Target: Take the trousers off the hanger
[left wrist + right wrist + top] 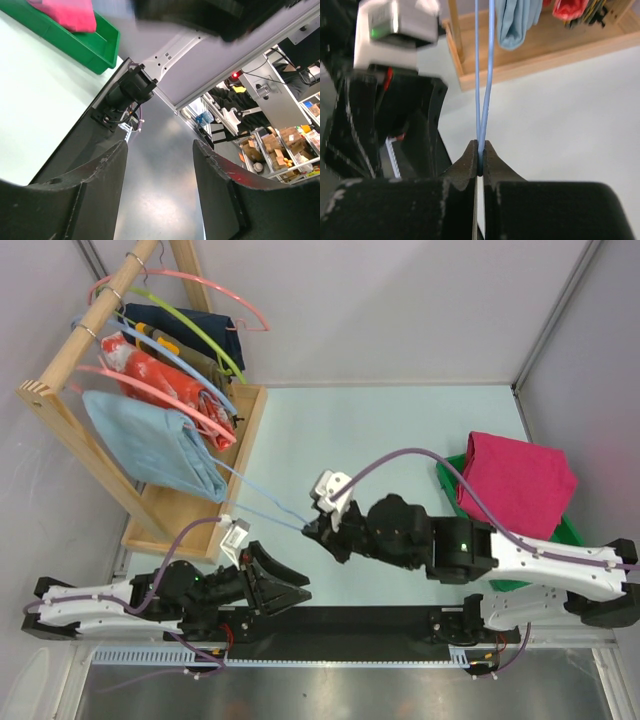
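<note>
Overall, the right hand was seen reaching leftward across the surface, with its jaws closed on the hanger. In the right wrist view, two thin light-blue wires of the hanger were shown converging into the narrow gap between the fingers, where they were pinched. From that grip the wires were seen running away toward the wooden rack at the left of the surface. Whether the far end of the hanger was touching the rack could not be determined.

The trousers were found off the hanger, lying as a folded magenta bundle in the green tray at the right side of the surface, well apart from the right hand. A corner of the trousers and the tray wall were also recorded in the left wrist view.

The left hand was raised well above the surface, just below the right hand. Its jaws were held apart and nothing was seen between them.

A pale blue cloth was observed hanging on the rack beside other garments.
</note>
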`<control>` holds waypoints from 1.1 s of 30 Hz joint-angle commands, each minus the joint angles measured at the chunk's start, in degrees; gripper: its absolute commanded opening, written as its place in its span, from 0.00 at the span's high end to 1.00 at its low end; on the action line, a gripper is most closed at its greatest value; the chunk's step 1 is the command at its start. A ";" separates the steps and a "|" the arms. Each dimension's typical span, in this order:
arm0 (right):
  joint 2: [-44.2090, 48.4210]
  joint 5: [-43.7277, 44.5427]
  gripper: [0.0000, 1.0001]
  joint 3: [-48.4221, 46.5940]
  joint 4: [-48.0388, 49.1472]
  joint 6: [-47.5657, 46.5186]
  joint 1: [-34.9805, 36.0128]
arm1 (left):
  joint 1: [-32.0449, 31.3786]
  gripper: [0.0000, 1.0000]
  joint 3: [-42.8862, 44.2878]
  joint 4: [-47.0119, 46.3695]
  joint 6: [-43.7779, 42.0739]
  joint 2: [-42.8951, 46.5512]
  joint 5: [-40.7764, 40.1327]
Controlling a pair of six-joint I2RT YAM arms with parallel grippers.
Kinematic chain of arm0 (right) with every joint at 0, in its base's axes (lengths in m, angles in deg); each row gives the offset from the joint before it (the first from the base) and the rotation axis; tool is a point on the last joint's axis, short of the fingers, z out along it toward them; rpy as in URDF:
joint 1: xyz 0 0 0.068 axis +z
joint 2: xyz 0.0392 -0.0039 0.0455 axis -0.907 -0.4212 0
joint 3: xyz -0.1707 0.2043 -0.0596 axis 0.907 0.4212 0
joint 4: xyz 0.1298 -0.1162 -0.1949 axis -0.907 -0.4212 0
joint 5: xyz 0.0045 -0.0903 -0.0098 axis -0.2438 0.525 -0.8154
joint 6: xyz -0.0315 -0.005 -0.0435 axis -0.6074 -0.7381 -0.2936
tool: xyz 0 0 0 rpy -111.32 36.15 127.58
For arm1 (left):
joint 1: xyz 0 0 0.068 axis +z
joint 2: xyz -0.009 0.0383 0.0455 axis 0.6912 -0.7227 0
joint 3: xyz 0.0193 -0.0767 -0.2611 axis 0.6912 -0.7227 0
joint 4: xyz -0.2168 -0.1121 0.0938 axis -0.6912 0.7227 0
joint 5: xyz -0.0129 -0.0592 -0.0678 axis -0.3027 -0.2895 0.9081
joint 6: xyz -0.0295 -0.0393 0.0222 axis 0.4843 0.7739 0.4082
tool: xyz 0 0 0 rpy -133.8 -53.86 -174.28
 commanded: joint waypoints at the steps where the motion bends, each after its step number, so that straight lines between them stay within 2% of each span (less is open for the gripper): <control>1: -5.15 -5.65 1.00 -8.93 5.62 -4.66 -4.31 | -0.26 0.39 -1.59 0.34 -1.83 3.92 -0.77; 10: -21.93 -12.42 1.00 -27.89 6.23 -8.71 -10.73 | -0.17 0.39 -1.95 6.14 -1.48 6.57 -2.44; 20: -35.48 -17.08 1.00 -46.01 2.73 -10.12 -12.23 | -0.17 0.38 -3.18 6.32 -1.21 6.39 -2.97; 27: -37.59 -19.01 1.00 -47.00 3.51 -9.95 -12.49 | -0.26 0.37 -2.47 6.15 -2.01 3.23 -3.06; 33: -39.26 -22.35 1.00 -47.62 -0.35 -9.77 -12.75 | -0.17 0.37 -1.86 7.20 -0.52 -0.37 -4.38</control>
